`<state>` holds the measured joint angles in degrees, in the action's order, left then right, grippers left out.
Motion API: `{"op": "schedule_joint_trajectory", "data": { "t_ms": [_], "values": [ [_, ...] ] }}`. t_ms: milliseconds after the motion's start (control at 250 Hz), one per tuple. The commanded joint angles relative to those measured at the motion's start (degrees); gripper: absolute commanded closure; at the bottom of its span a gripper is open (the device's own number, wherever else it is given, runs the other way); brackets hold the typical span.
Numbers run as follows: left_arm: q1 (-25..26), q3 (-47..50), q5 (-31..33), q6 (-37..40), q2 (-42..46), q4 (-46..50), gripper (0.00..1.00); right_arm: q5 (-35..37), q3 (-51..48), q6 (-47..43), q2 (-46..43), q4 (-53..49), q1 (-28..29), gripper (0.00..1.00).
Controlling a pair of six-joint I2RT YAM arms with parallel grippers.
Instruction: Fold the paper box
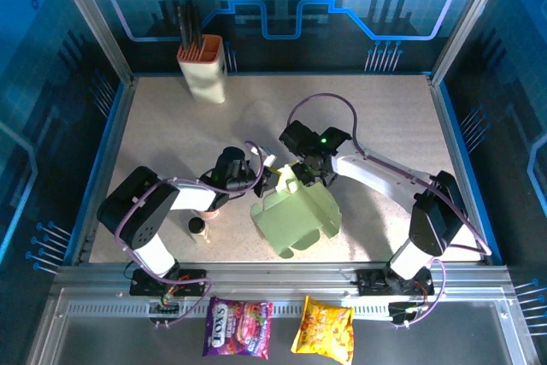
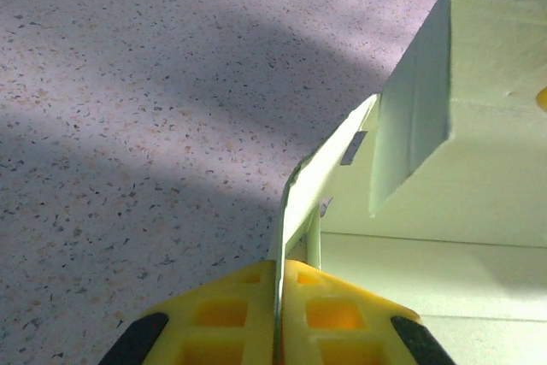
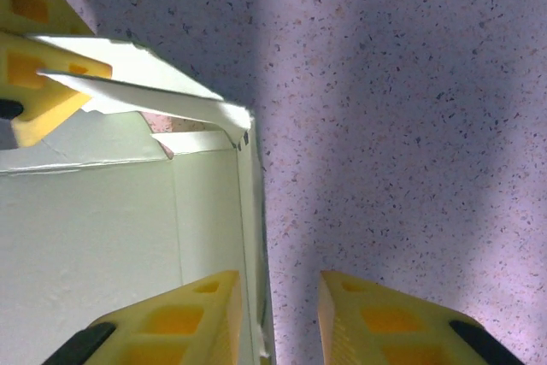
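Left wrist view: the left hand (image 2: pixel 276 269) is clamped on a flap of the pale green thin cardboard paper box (image 2: pixel 479 100); the right hand (image 3: pixel 280 290) stands apart beside its wall

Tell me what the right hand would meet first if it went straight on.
Probably the paper box wall: the right hand points at it. The paper box wall runs alongside one finger; depth is unclear.

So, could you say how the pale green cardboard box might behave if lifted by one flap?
Probably floppy: the pale green thin cardboard box curves at the flap the left gripper pinches. Likely light: its walls are one thin sheet.
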<state>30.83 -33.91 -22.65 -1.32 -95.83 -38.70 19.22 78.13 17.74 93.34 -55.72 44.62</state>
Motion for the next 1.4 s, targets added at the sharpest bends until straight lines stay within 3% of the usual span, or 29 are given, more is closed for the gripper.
{"op": "schedule_joint_trajectory", "data": {
  "t_ms": [0, 503, 599, 783, 955, 1231, 1398],
  "values": [
    [0.80, 1.17, 1.25, 1.32, -0.16, 3.72, 0.91, -1.45, 0.98, 0.70, -1.15, -1.63, 0.55, 0.69],
    [0.81, 0.74, 3.24, 2.48, 1.47, 6.18, 0.92, -8.91, -2.27, 1.16, -3.38, -8.32, -1.38, 0.68],
    [0.82, 0.73, 3.21, 2.24, 1.24, 6.13, 0.92, -8.67, -3.01, 1.31, -4.29, -9.60, -1.38, 0.72],
    [0.81, 0.03, 3.08, 1.59, 2.16, 6.33, 0.92, -9.57, -5.08, 1.33, -4.76, -8.11, -2.09, 0.92],
    [0.81, -2.93, 1.78, 1.54, 4.83, 10.55, 0.92, -6.57, -5.42, 3.56, -5.10, -3.25, -1.91, 1.00],
    [0.81, -5.95, 2.15, 3.56, 4.46, 16.16, 0.90, 3.51, -6.80, 5.71, -4.51, 7.24, -0.25, 1.00],
    [0.92, -4.91, 4.77, 2.92, 2.96, 15.70, 0.86, 5.66, -9.78, 5.22, -3.80, 10.59, 1.26, 1.00]
  ]
}}
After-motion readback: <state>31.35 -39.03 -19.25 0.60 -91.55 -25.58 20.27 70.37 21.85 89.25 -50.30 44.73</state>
